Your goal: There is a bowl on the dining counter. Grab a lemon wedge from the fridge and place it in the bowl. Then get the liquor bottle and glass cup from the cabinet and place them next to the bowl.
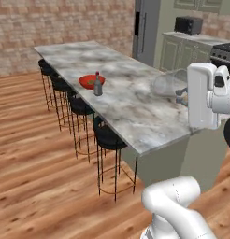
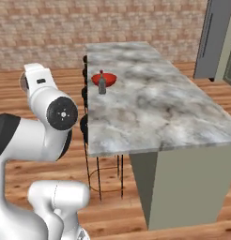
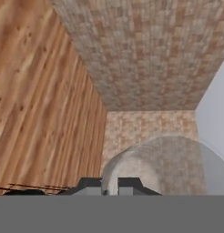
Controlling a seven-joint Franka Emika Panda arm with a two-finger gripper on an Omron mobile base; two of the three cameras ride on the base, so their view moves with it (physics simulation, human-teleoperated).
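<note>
On the grey-white veined marble dining counter [image 1: 131, 107], the small round red bowl [image 1: 89, 81] touches the dark grey red-capped liquor bottle [image 1: 97, 85]. Rightward, the gripper [image 1: 181, 95], fingers pressed together, pinches the clear, straight-sided glass cup [image 1: 169, 84] over the floor, short of the counter.

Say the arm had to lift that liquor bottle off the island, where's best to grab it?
Probably grip the liquor bottle around its straight body, below the narrow neck, coming in level from the robot's side: it stands upright and the bowl sits close behind it. The gripper holds the glass cup now, so that goes down first.
</note>
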